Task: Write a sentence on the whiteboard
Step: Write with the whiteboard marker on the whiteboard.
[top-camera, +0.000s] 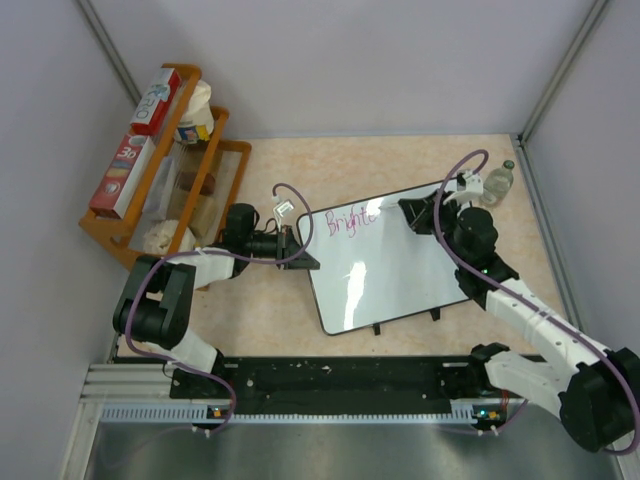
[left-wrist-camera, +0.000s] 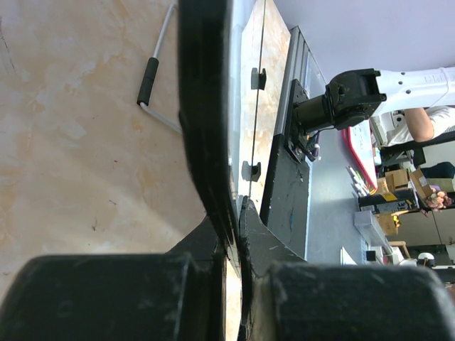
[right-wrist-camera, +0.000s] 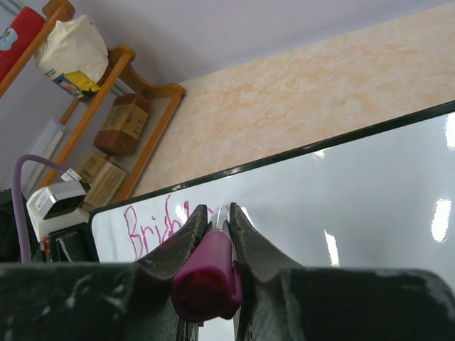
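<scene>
The whiteboard (top-camera: 390, 275) stands tilted on the table, its black feet toward the arms. The sentence (top-camera: 350, 217) stands in pink along the far edge and reads about "Brighte". My left gripper (top-camera: 303, 252) is shut on the board's left edge; in the left wrist view its fingers (left-wrist-camera: 284, 249) pinch the black frame (left-wrist-camera: 206, 106). My right gripper (right-wrist-camera: 219, 213) is shut on a magenta marker (right-wrist-camera: 207, 273). The marker's tip touches the whiteboard (right-wrist-camera: 355, 199) just right of the pink letters (right-wrist-camera: 146, 231), and the fingers hide the last ones.
A wooden rack (top-camera: 165, 190) with boxes and bags stands at the far left. A clear bottle (top-camera: 500, 180) stands beside the board's far right corner. A metal rail (top-camera: 330, 385) runs along the near edge. A purple cable (left-wrist-camera: 149, 78) loops in the air left of the board.
</scene>
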Robot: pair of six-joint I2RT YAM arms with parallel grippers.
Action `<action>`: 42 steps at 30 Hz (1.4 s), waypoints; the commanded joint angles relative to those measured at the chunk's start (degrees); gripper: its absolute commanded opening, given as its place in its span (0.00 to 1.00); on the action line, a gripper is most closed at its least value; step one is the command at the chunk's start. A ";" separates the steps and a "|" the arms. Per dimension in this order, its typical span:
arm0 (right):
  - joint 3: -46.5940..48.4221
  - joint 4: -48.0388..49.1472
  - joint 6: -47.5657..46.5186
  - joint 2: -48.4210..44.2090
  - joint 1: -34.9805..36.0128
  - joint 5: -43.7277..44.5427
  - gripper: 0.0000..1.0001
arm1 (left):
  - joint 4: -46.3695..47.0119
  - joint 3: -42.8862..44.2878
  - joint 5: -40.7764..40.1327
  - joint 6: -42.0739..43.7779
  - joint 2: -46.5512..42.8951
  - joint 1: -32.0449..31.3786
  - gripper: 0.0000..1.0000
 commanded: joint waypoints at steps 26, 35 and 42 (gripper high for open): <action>-3.20 0.74 -0.63 -1.71 -1.51 -2.77 0.00 | -0.43 -1.87 -4.92 11.62 1.00 -1.56 0.00; -5.22 0.30 -0.63 -3.38 -1.51 -3.65 0.00 | -0.43 -1.96 -4.92 11.62 0.91 -1.56 0.00; -4.96 0.48 -0.63 -3.21 -1.51 -4.00 0.00 | -0.43 -1.96 -5.01 11.62 0.82 -1.56 0.00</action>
